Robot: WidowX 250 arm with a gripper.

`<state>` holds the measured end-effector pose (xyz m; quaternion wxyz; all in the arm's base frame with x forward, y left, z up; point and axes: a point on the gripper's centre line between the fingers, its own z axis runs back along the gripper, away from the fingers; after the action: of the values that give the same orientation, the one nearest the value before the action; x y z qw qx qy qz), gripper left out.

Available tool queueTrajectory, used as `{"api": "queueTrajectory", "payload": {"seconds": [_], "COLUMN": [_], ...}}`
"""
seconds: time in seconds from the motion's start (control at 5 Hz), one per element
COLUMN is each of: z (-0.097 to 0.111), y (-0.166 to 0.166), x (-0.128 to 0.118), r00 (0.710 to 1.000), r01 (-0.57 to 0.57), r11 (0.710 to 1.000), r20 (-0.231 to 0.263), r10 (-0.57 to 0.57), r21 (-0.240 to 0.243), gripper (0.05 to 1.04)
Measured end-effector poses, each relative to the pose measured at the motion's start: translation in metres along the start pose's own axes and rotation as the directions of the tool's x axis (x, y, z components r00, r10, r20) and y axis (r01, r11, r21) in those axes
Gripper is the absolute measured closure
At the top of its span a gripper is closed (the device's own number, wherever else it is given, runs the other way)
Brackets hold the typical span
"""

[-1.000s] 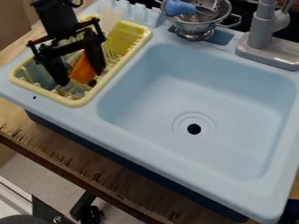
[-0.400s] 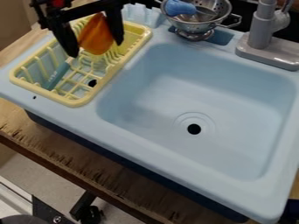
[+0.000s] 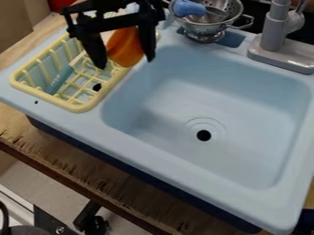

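The black end effector (image 3: 126, 64), fingers parted widely, holds an orange, curved object (image 3: 126, 47) between them, above the yellow plastic dish rack (image 3: 76, 108). The light-blue plastic sink (image 3: 165, 101) sits on a worn wooden counter (image 3: 92, 175); grey floor (image 3: 34, 172) below.

Worn wooden table (image 3: 67, 160); grey floor (image 3: 54, 187) (lower left) beneath.
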<state>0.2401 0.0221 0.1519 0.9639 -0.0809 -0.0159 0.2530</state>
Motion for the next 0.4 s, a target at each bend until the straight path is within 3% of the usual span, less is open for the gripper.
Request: {"api": "queueTrajectory", "payload": {"seconds": [0.2,0.4], "z": [-0.013,-0.037], "y": [-0.024,-0.042], "x": [-0.009,-0.015], "r00": [0.994,0.985], "r01": [0.107,0.171], "r11": [0.994,0.985], "r20": [0.035,0.025], "r10": [-0.106,-0.171], "r21": [-0.006,0.004], "gripper": [0.213,0.213]}}
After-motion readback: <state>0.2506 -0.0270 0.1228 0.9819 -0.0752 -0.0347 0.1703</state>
